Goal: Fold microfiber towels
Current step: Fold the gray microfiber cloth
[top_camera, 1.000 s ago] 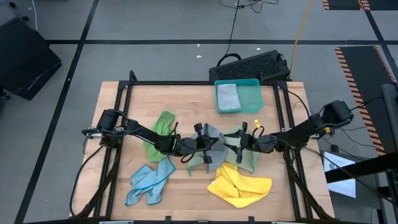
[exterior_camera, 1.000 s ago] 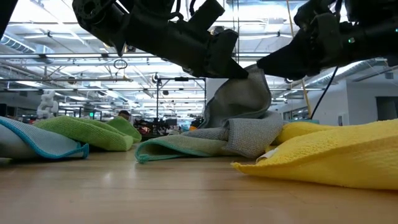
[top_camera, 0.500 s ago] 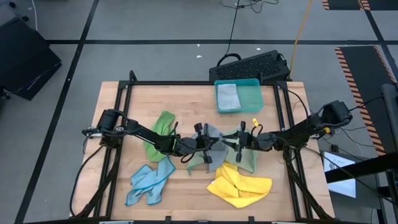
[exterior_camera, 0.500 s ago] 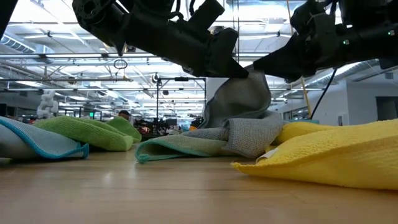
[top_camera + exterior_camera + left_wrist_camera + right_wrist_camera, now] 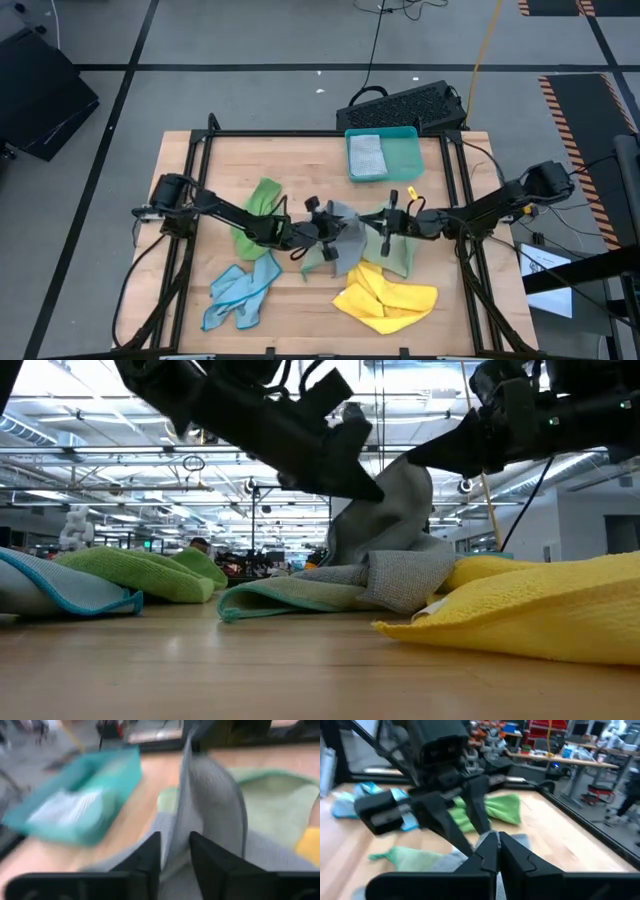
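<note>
Two grippers meet mid-table: our right gripper [image 5: 496, 851] pinches the grey towel [image 5: 400, 510], lifting an edge for folding. Our left gripper [image 5: 175, 851] stands narrowly parted around it.

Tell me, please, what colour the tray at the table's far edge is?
Teal; the tray shows best in the high view.
</note>
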Tool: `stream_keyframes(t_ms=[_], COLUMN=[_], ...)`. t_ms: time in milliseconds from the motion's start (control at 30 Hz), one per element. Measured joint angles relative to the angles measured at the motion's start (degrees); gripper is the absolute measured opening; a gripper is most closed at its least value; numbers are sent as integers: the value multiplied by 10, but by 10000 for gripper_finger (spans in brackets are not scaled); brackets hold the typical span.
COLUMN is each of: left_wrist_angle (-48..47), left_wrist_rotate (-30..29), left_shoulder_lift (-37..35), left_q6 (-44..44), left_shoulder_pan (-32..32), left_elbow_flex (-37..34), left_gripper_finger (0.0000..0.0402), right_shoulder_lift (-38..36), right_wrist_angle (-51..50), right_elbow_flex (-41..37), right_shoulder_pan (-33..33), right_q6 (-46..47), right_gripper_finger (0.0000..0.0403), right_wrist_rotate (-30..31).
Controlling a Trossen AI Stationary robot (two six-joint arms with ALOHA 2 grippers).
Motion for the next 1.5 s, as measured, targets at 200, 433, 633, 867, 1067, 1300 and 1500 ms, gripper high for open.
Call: stream_keyframes(t_ms=[200,433,633,867,1067,1300,1500], left_wrist_angle=[-197,-256,-250,-165,-177,-195,-199], left_wrist_rotate=[3,22,25,32,32,44,65], left_shoulder_lift=[-17,-10,-10,3,6,6,6], left_q6=[-135,-235,-264,-222,-201,-201,-236], left_shoulder_pan=[0,7,9,15,33,44,35], left_elbow_flex=[-2,-19,-25,-23,-24,-25,-25], left_gripper_finger=[180,195,195,185,95,11,19], right_shoulder_lift=[-65,-107,-110,-110,-110,-110,-110], right_wrist_angle=[-86,-126,-134,-137,-140,-157,-164], right_elbow_flex=[0,0,0,0,0,0,0], right_shoulder_pan=[-34,-54,-54,-56,-56,-56,-56], right_q6=[-10,-38,-55,-56,-56,-56,-56], right_gripper_finger=[2,1,1,1,0,0,0], right_wrist_rotate=[-1,-3,-8,-32,-33,-33,-33])
